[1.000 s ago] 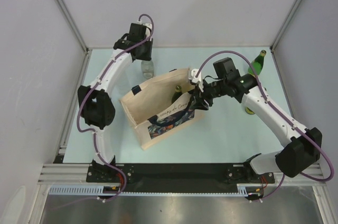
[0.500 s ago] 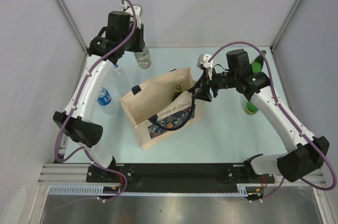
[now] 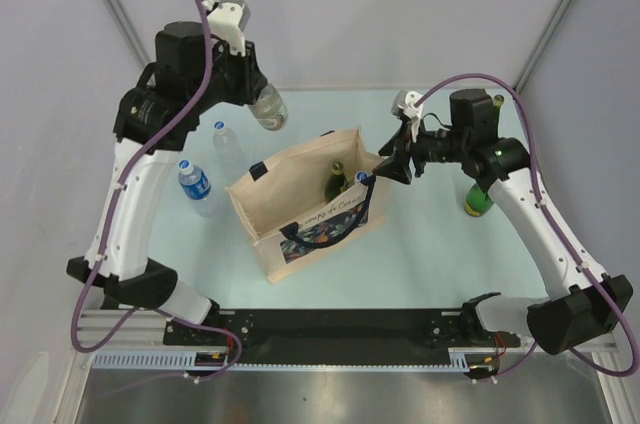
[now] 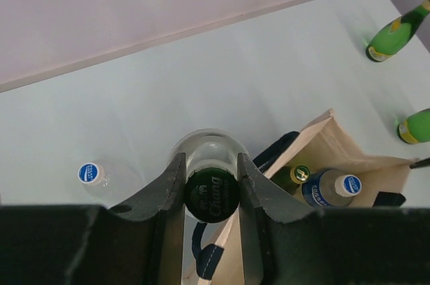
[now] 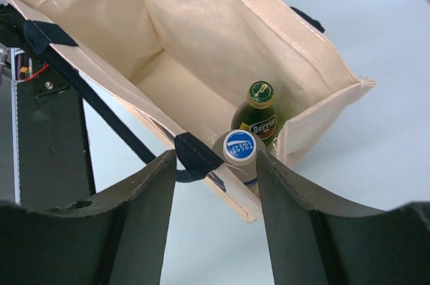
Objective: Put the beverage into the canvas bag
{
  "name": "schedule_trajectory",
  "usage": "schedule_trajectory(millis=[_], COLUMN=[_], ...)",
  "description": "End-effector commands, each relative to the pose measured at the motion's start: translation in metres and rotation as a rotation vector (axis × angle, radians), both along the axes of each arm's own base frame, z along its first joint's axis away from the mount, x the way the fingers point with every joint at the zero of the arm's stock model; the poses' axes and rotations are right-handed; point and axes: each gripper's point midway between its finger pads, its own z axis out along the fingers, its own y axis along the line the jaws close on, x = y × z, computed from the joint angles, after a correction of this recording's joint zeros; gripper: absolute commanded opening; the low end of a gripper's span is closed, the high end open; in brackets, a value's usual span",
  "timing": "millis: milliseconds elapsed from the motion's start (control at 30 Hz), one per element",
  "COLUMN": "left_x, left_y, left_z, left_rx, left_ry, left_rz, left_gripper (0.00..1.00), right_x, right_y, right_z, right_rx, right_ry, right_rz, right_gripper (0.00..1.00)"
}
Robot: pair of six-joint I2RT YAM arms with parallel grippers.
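Room in canvas bag (image 5: 201, 29) beside two bottles (image 5: 259, 100).

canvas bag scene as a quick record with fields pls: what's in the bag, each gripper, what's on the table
bag: canvas bag, upright, top open
in bag: green perrier bottle and blue-capped pocari sweat bottle, upright at one end
left gripper: shut on clear bottle with black cap, held in the air beyond the bag
right gripper: open, empty, above the bag's end with the bottles
on table: two clear plastic bottles left of bag; two green bottles right of it
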Motion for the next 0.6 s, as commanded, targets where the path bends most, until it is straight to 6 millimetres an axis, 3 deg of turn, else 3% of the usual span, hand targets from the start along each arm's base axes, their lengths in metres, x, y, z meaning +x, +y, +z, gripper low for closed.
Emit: schedule_trajectory(millis=[0, 233, 400, 467, 567], left_x=[-0.042, -0.073, -0.086, -0.089, -0.094], left_y=[-0.004, -0.028, -0.044, -0.047, -0.055], left_z=[0.097, 0.101, 0.083, 0.076, 0.067], left_rx=[-0.151, -0.168, -0.155, -0.148, -0.147], left_ry=[-0.274, -0.281, -0.244, -0.235, -0.213], left_rz=[-0.09, -0.239, -0.329, -0.347, -0.383], left_gripper=[0.0, 0.0, 0.0, 0.0, 0.0], right_x=[-0.001, 0.0, -0.018, -0.028, -0.049], right_y=[-0.007, -0.019, -0.02, -0.015, -0.005], right_z=[0.033, 0.036, 0.038, 0.036, 0.028], right_rx=[0.053, 0.059, 0.078, 0.073, 0.041], right_ry=[-0.08, -0.086, -0.089, -0.127, -0.164], right_rz=[-0.021, -0.059, -0.008, 0.07, 0.202], right_gripper=[0.56, 0.56, 0.56, 0.67, 0.73])
